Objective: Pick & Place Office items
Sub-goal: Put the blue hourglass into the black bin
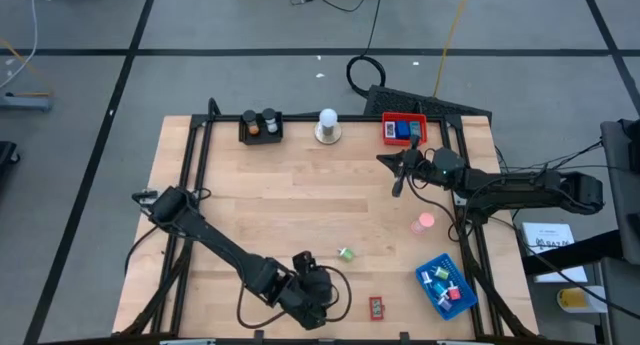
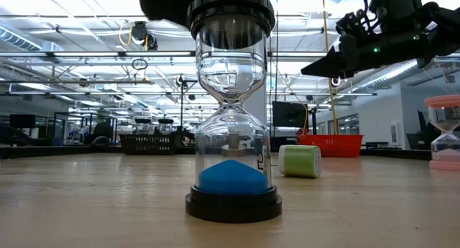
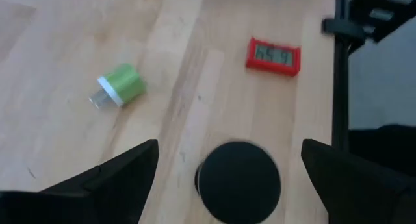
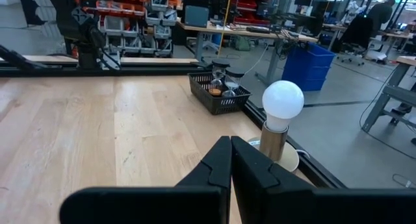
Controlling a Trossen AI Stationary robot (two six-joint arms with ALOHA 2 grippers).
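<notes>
My left gripper [image 3: 229, 149] hangs at the near edge of the pale wooden table [image 1: 280, 205], straight above an upright glass hourglass with black end caps and blue sand [image 2: 231, 111]. My two fingers stand wide apart, one on each side of its round black top cap and clear of it, so I grip nothing. The hourglass stands on its own base on the bare wood, in no tray. My right gripper [image 4: 229, 143] waits with its fingers pressed together and empty, raised over the far right part of the table, near the red tray [image 1: 386, 131].

I judge the sorting partly done. The black tray [image 1: 243, 135] at the far edge holds a couple of short dark and brown cylinders. The red tray has blue pieces in it. The blue tray [image 1: 430, 268] at the near right holds several small coloured bits, too small for me to name.

Four things lie loose on the wood:
- the blue-sand hourglass under my left gripper
- a short green cylinder on its side [image 3: 120, 86], just beyond it
- a flat red rectangle with a grey display [image 3: 273, 56], close to the near edge
- a small pink hourglass [image 1: 425, 223], well apart on the right

Each of these needs a pick and a place, so I reckon a good share remains
</notes>
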